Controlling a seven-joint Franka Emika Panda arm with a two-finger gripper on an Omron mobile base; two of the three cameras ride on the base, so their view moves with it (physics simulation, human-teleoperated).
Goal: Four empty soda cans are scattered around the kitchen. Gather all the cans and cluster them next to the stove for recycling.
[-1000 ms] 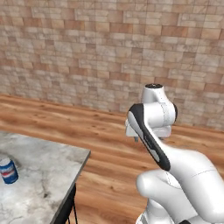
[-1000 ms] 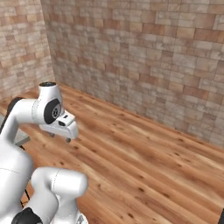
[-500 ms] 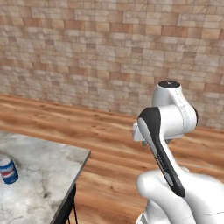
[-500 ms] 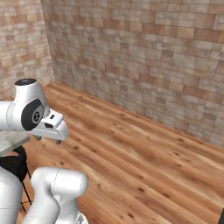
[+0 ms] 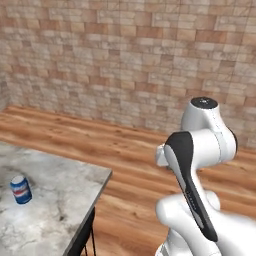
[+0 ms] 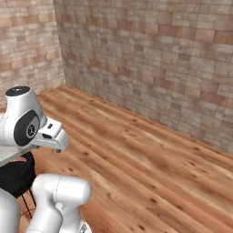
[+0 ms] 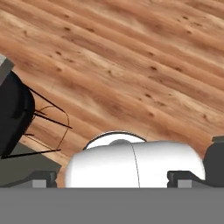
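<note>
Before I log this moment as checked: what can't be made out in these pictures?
- Can, left base view: label too small to read.
- Counter, left base view: cut off by the left and bottom edges.
- Black stool, hand view: cut off by the left edge.
- Gripper, hand view: fingertips apart, barely showing.

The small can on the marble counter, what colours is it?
The small metal can is blue with a white and red band and a silver top, best seen in the left base view.
</note>
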